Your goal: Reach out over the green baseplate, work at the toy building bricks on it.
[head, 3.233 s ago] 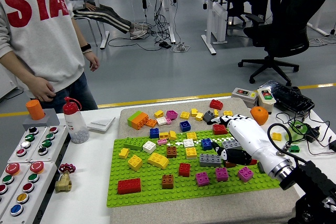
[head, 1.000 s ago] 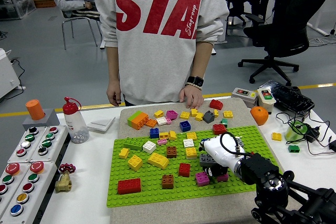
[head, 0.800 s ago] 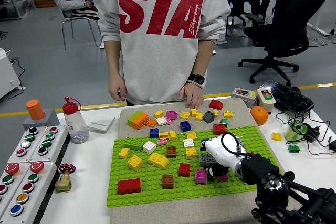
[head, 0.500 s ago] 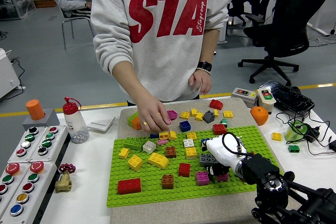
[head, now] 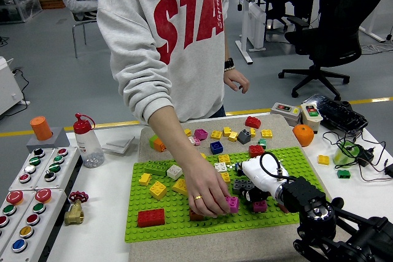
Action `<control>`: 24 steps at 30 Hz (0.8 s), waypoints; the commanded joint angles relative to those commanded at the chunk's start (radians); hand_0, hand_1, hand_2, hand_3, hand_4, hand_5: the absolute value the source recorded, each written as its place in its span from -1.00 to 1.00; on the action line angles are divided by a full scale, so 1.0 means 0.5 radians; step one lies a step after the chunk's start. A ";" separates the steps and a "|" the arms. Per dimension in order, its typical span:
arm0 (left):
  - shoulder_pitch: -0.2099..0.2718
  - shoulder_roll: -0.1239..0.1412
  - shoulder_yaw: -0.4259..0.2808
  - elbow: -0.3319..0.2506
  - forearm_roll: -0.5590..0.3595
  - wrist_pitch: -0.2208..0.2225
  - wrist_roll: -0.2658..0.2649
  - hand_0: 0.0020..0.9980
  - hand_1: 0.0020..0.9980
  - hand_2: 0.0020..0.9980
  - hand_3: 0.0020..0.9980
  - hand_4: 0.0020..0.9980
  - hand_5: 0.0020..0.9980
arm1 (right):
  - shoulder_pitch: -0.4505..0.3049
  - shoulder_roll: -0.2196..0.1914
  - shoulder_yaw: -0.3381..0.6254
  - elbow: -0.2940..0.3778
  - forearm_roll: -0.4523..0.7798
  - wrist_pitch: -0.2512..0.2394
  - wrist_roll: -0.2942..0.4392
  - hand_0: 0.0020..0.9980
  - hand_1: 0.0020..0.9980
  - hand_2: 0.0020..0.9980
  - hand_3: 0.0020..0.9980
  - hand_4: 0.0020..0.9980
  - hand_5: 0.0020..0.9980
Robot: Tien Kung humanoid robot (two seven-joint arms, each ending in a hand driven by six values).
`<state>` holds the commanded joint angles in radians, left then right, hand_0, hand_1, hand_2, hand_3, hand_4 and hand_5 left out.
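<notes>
The robot's right hand [head: 256, 179] rests on the green baseplate [head: 161, 224], finger state unclear, while a person's hand [head: 207, 193] grips a magenta brick [head: 232, 204].

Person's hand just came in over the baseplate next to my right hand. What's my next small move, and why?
Probably hold the right hand where it is. The person's hand is down on the green baseplate, fingers on a magenta brick just left of yours, so pushing left or closing risks contact. Resume once it lifts clear.
</notes>
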<state>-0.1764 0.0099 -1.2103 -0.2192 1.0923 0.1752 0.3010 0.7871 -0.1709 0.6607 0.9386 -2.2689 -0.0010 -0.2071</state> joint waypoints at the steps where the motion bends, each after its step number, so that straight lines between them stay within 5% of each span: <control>1: 0.000 0.000 0.000 0.000 0.001 0.000 0.000 0.33 0.24 0.23 -0.03 -0.25 1.00 | 0.002 0.001 -0.001 -0.005 0.000 0.002 0.000 0.25 0.32 0.28 0.35 0.27 -0.28; 24: -0.003 0.001 -0.003 0.000 0.007 -0.001 0.003 0.33 0.24 0.23 -0.03 -0.25 1.00 | 0.006 0.020 -0.013 -0.062 0.000 -0.008 -0.001 0.22 0.30 0.27 0.33 0.17 -0.25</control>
<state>-0.1778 0.0105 -1.2117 -0.2194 1.0957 0.1748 0.3024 0.7902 -0.1610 0.6541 0.9078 -2.2689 -0.0049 -0.2078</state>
